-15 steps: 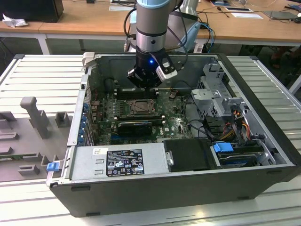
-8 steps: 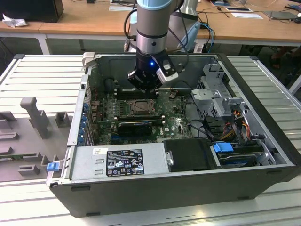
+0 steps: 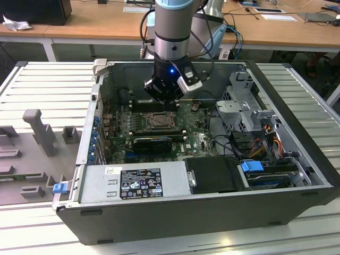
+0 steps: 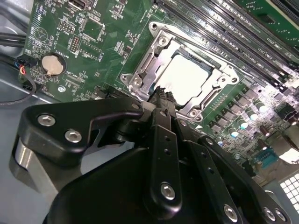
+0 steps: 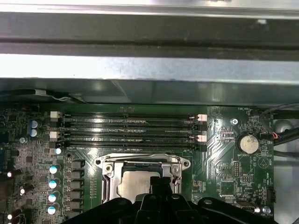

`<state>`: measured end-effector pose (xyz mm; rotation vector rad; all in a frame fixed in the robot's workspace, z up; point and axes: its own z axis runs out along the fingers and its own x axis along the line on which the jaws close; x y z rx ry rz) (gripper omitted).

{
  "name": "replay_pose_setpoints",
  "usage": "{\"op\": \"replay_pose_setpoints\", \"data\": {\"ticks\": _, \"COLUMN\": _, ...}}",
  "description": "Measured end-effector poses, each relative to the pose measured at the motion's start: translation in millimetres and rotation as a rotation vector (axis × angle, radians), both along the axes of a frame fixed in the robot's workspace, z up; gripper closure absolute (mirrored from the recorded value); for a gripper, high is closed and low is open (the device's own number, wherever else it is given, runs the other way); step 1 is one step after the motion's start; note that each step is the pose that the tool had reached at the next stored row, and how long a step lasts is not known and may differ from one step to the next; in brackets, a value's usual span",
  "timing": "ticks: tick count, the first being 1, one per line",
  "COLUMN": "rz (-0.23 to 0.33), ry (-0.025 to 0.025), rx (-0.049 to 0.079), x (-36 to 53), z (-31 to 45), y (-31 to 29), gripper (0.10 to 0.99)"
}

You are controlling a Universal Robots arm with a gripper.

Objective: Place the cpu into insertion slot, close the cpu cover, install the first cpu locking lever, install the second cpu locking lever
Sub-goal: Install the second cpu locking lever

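Note:
The cpu point(image 4: 189, 74) lies flat in the insertion slot point(image 4: 140, 65), its pale silver face showing through the window of the cpu cover point(image 4: 156, 58). The cover frame lies down flat around the chip. My gripper point(image 4: 161, 93) hangs just above the socket's edge with its black fingers together and nothing between them. In the first wrist view the gripper point(image 5: 161, 183) overlaps one side of the cpu point(image 5: 133, 184) and the cpu cover point(image 5: 112, 175). In the exterior view the gripper point(image 3: 164, 98) stands over the insertion slot point(image 3: 159, 122) inside the open computer case.
Long black memory slots point(image 5: 131, 126) run beside the socket, with a coin battery point(image 5: 247, 143) nearby. The case's metal wall point(image 5: 149, 70) rises behind the slots. A power supply point(image 3: 133, 183) and a drive cage point(image 3: 241, 106) crowd the case. Grey fixtures point(image 3: 37, 133) stand on the table.

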<state>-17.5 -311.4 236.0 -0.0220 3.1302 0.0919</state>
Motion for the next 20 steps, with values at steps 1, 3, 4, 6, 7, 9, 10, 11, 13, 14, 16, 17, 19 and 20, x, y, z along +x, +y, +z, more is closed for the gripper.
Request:
{"op": "replay_pose_setpoints", "data": {"ticks": 1, "rz": 0.000, "ry": 0.0000, "rx": 0.000, "x": 0.0, "z": 0.0, "y": -0.4, "gripper": 0.980}}
{"op": "replay_pose_setpoints", "data": {"ticks": 3, "rz": 0.000, "ry": 0.0000, "rx": 0.000, "x": 0.2, "z": 0.0, "y": -2.9, "gripper": 0.980}}
{"op": "replay_pose_setpoints", "data": {"ticks": 4, "rz": 0.000, "ry": 0.0001, "rx": 0.000, "x": 0.4, "z": 0.0, "y": -4.2, "gripper": 0.980}}
{"op": "replay_pose_setpoints", "data": {"ticks": 6, "rz": 0.000, "ry": 0.0002, "rx": 0.000, "x": 0.7, "z": -0.1, "y": -6.4, "gripper": 0.980}}
{"op": "replay_pose_setpoints", "data": {"ticks": 7, "rz": 0.000, "ry": 0.0003, "rx": 0.000, "x": 0.7, "z": 0.3, "y": -6.8, "gripper": 0.980}}
{"op": "replay_pose_setpoints", "data": {"ticks": 9, "rz": 0.000, "ry": 0.0001, "rx": 0.000, "x": 0.7, "z": 6.8, "y": -6.8, "gripper": 0.980}}
{"op": "replay_pose_setpoints", "data": {"ticks": 10, "rz": 0.000, "ry": 0.0001, "rx": 0.000, "x": 0.7, "z": 9.6, "y": -6.8, "gripper": 0.980}}
{"op": "replay_pose_setpoints", "data": {"ticks": 11, "rz": 0.000, "ry": 0.0001, "rx": 0.000, "x": 0.7, "z": 12.5, "y": -6.8, "gripper": 0.980}}
{"op": "replay_pose_setpoints", "data": {"ticks": 13, "rz": 0.000, "ry": 0.0001, "rx": 0.000, "x": 0.8, "z": 16.0, "y": -7.1, "gripper": 0.980}}
{"op": "replay_pose_setpoints", "data": {"ticks": 14, "rz": 0.000, "ry": 0.0001, "rx": 0.000, "x": 0.8, "z": 16.0, "y": -7.8, "gripper": 0.980}}
{"op": "replay_pose_setpoints", "data": {"ticks": 16, "rz": 0.000, "ry": 0.0002, "rx": 0.000, "x": 0.8, "z": 16.0, "y": -9.8, "gripper": 0.980}}
{"op": "replay_pose_setpoints", "data": {"ticks": 17, "rz": 0.000, "ry": 0.0002, "rx": 0.000, "x": 0.8, "z": 16.0, "y": -10.8, "gripper": 0.980}}
{"op": "replay_pose_setpoints", "data": {"ticks": 19, "rz": 0.000, "ry": 0.0002, "rx": 0.000, "x": 0.7, "z": 15.9, "y": -12.4, "gripper": 0.980}}
{"op": "replay_pose_setpoints", "data": {"ticks": 20, "rz": 0.000, "ry": 0.0002, "rx": 0.000, "x": 0.7, "z": 15.9, "y": -13.1, "gripper": 0.980}}
